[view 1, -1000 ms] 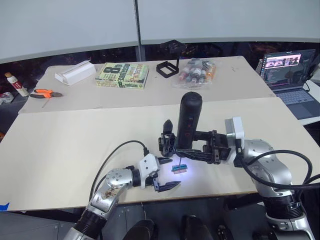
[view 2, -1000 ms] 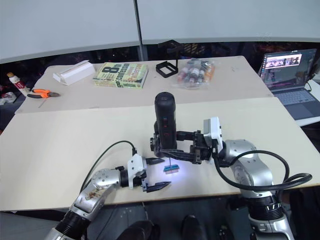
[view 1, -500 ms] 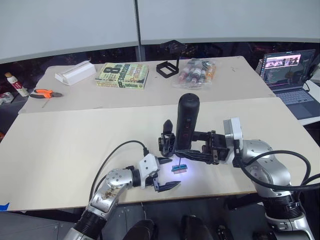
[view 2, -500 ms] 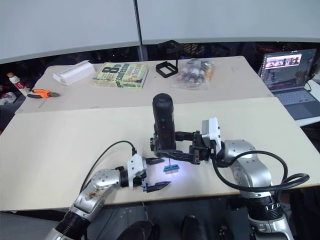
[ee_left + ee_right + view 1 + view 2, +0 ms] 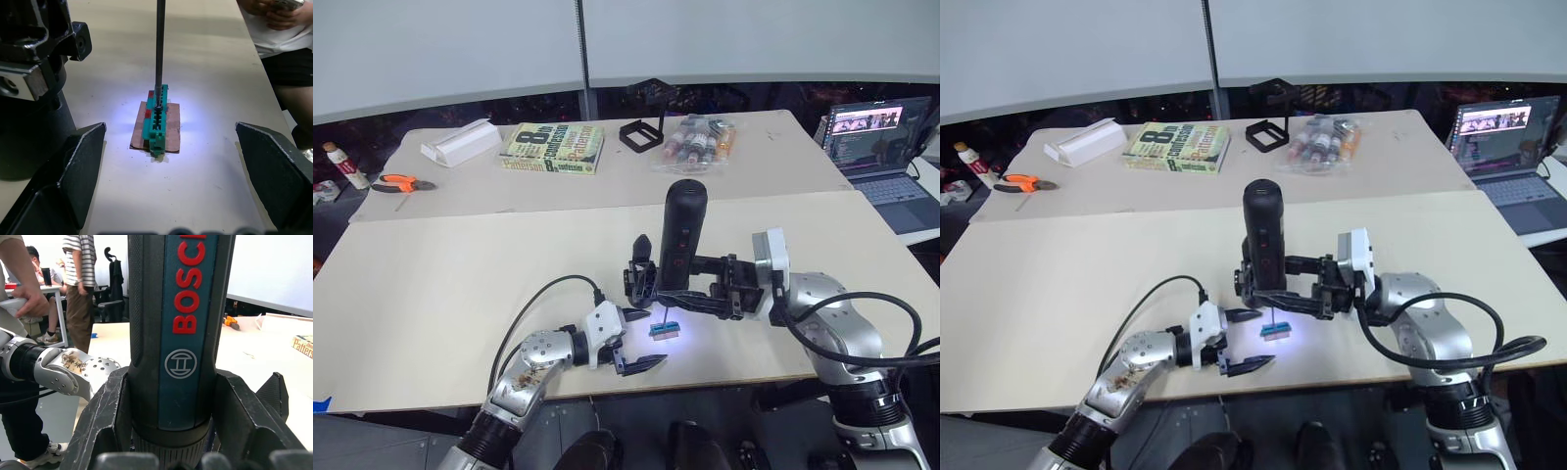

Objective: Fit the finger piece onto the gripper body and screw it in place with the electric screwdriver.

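- Right gripper (image 5: 658,291): jaws clamped round lower barrel of electric screwdriver (image 5: 680,235), held upright w/ bit (image 5: 159,49) pointing straight down; probably so bit stays square to the screw axis
- Bit tip resting on tiny green block (image 5: 156,122), which sits on a scrap of brown card (image 5: 172,132) on the near surface (image 5: 431,294); lit by a work light, prob. the tool's own
- Left gripper (image 5: 646,340): jaws spread wide, pinching nothing, low over surface just beside green block; looks placed to steady or guard the work, not to grip
- Chunky black part (image 5: 641,274) just beside screwdriver on robot's left, touching or nearly touching right jaws; likely the gripper body, can't tell for sure
- Finger piece: can't pick out w/ confidence; pointed black tip above that part may be it
- Judged: the fit-and-screw step on the body itself not clearly under way
- Containers, all on far surface, well apart from the work:
- Clear bag (image 5: 697,140) holding small bottles
- White box (image 5: 460,142), contents not visible
- Hollow black square frame (image 5: 641,134), nothing inside
- Also there: book (image 5: 553,149), orange-handled pliers (image 5: 399,182), open laptop (image 5: 881,137) at far right
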`<state>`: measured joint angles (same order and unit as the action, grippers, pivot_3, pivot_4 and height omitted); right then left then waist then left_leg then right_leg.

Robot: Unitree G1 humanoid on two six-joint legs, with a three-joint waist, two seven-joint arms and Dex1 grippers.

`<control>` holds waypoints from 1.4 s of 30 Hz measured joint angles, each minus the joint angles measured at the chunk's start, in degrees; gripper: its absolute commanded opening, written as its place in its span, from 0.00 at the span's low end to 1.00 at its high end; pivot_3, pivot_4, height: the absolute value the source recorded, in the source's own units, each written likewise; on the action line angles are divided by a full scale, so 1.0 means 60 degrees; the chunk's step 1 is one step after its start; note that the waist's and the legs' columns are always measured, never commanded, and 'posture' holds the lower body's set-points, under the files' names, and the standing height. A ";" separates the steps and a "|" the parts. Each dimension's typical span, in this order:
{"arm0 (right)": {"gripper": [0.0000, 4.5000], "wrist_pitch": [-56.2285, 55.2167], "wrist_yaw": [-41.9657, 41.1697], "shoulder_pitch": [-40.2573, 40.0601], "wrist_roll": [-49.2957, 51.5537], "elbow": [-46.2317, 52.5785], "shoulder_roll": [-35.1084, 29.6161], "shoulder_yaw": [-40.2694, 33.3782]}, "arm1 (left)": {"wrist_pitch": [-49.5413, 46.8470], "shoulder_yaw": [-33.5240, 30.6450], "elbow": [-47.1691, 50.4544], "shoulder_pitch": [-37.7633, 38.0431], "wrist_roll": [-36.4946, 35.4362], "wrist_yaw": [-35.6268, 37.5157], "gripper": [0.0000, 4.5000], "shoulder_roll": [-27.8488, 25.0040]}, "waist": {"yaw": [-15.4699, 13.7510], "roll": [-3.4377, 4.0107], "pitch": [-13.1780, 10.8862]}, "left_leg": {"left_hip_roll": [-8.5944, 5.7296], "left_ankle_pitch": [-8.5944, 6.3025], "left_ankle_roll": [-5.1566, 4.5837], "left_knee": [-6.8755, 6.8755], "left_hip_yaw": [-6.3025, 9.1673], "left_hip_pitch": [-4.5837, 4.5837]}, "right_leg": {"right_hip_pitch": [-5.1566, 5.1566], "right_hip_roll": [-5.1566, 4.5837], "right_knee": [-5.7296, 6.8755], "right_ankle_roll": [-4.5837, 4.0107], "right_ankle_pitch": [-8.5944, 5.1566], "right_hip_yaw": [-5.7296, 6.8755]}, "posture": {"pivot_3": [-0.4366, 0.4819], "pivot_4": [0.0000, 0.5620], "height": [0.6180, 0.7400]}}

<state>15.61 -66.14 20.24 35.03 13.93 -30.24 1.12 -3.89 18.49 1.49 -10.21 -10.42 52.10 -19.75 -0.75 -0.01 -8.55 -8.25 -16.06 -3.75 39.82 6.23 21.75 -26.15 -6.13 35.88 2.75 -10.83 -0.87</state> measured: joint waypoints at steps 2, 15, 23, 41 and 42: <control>0.43 0.0053 0.0008 0.0002 0.0016 0.0000 -0.0014 -0.0023 | 0.0000 0.0000 0.0000 0.0000 0.0000 0.0001 0.99 0.0000 | 0.0000 0.0000 0.0000 | 0.0000 0.0000 0.0000 0.0000 0.0000 0.0000 | 0.0000 0.0000 0.0000 0.0000 0.0000 0.0000 | 0.48 0.27 1.00; 0.43 0.0123 0.0014 0.0002 0.0009 -0.0027 -0.0087 -0.0060 | 0.0000 0.0000 -0.0001 0.0000 -0.0001 0.0021 0.99 0.0001 | 0.0000 0.0000 0.0000 | 0.0000 0.0000 0.0000 0.0001 0.0000 0.0000 | 0.0000 -0.0001 0.0000 0.0000 0.0000 0.0000 | 0.48 0.27 1.00; 0.43 0.0191 0.0015 0.0001 0.0007 0.0018 -0.0074 -0.0009 | 0.0000 0.0000 -0.0001 0.0000 0.0007 0.0016 0.99 0.0001 | 0.0000 0.0000 0.0000 | 0.0000 0.0000 0.0000 0.0001 0.0000 -0.0001 | 0.0000 -0.0001 0.0000 0.0000 0.0000 0.0000 | 0.48 0.27 1.00; 0.43 -0.0022 0.0117 0.0003 -0.0279 0.0038 -0.0067 0.0126 | 0.0001 0.0000 -0.0016 -0.0001 0.0015 0.0006 0.99 0.0009 | -0.0002 -0.0002 0.0002 | 0.0000 0.0000 0.0000 0.0000 0.0000 -0.0019 | 0.0016 0.0000 0.0001 0.0000 0.0000 0.0000 | 0.48 0.27 1.00; 0.43 -0.0021 0.0105 0.0003 -0.0267 0.0039 -0.0067 0.0125 | 0.0001 0.0000 -0.0016 -0.0001 0.0014 0.0008 0.99 0.0008 | -0.0002 -0.0002 0.0002 | 0.0000 0.0000 0.0000 0.0000 0.0000 -0.0019 | 0.0016 0.0000 0.0001 0.0000 0.0000 0.0000 | 0.48 0.27 1.00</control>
<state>15.49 -65.51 20.26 33.42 14.16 -30.64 1.87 -3.89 18.49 1.39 -10.22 -10.33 52.15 -19.70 -0.76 -0.02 -8.54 -8.25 -16.06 -3.75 39.82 6.22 21.64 -26.05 -6.13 35.88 2.75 -10.83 -0.87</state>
